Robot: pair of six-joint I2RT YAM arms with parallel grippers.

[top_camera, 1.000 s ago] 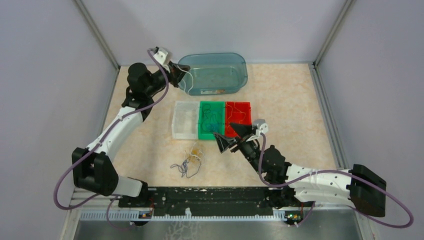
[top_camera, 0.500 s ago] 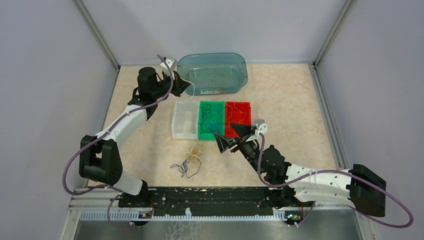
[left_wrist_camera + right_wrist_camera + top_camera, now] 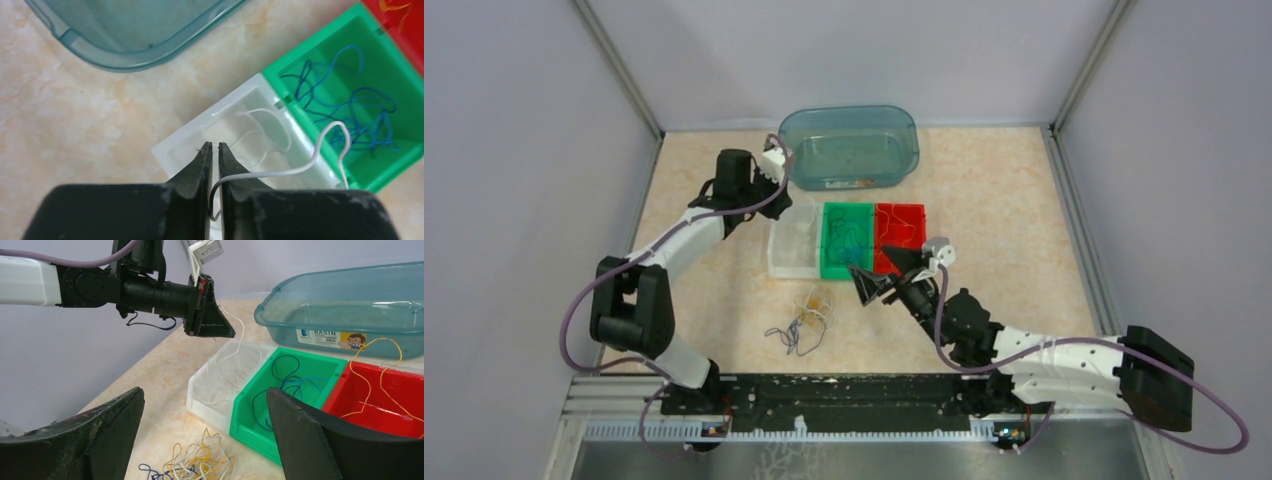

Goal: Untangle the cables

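Moved since a second ago: left arm, swung from beside the far-left end of the teal basin (image 3: 912, 150) to the bins; right arm nearly unchanged. Left claw (image 3: 213, 147): narrow, only a slit between the fingers, with the white cable (image 3: 280, 172) caught in that slit; held above the far-left edge of the clear bin (image 3: 794, 270). White cable: loops out of the claw to the right and hangs down over the clear bin, where other thin white cables already lie. Clear bin: leftmost of three bins set side by side, touching, mid-table. Tangle of cables (image 3: 804, 325): blue, yellow-orange, white and dark strands knotted together, lying on the table (image 3: 1004, 200) just near of the clear bin. Green bin (image 3: 250, 432): middle of the row, containing loose blue cables (image 3: 360, 125). Right claw (image 3: 205, 395): wide apart, holding nothing, poised above the table at the near edge of the green and red bins. Red bin (image 3: 385, 415): rightmost, containing a yellow-orange cable (image 3: 369, 385) that arches above its rim. Teal basin: far of the bin row, apart from it.
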